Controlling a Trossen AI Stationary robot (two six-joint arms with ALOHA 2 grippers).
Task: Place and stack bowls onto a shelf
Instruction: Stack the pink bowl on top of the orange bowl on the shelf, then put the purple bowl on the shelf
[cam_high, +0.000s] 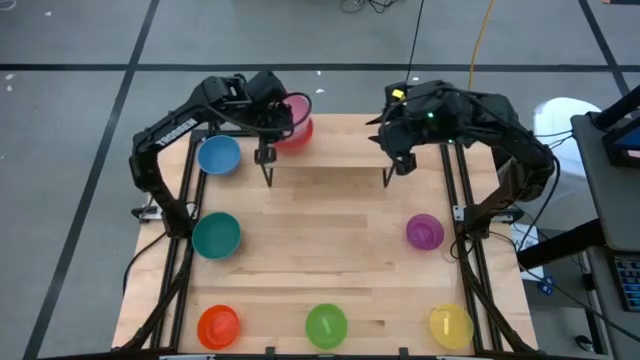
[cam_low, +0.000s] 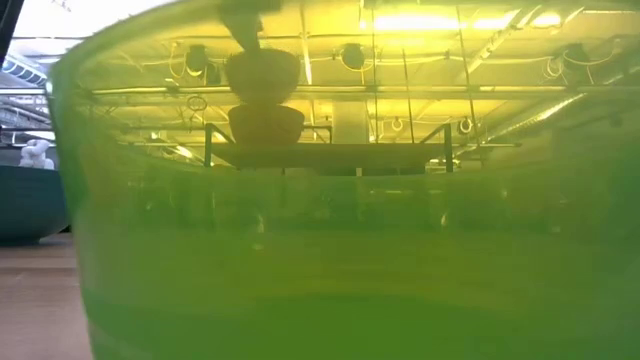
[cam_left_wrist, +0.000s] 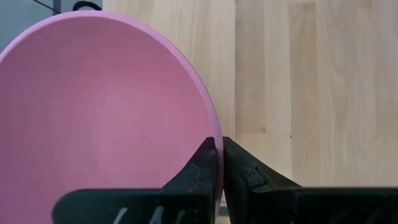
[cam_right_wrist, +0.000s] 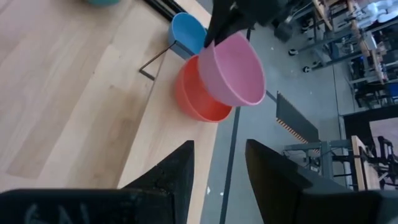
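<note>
Pinching the pink bowl (cam_left_wrist: 106, 112) by its thin rim, the left end effector (cam_left_wrist: 221, 163) holds it above the red bowl (cam_right_wrist: 196, 93) on the shelf (cam_high: 330, 175). Light, stiff, slick plastic; rim grip suits. Right end effector (cam_right_wrist: 219, 163) waits parted nearby.

Even overhead light; green bowl (cam_low: 330, 250) blurring low view.

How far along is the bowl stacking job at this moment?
Done: a red bowl sits on the shelf. In hand: the left hand grips a pink bowl above it. Left: blue, teal, purple, orange, green and yellow bowls. Right hand waits open.
</note>
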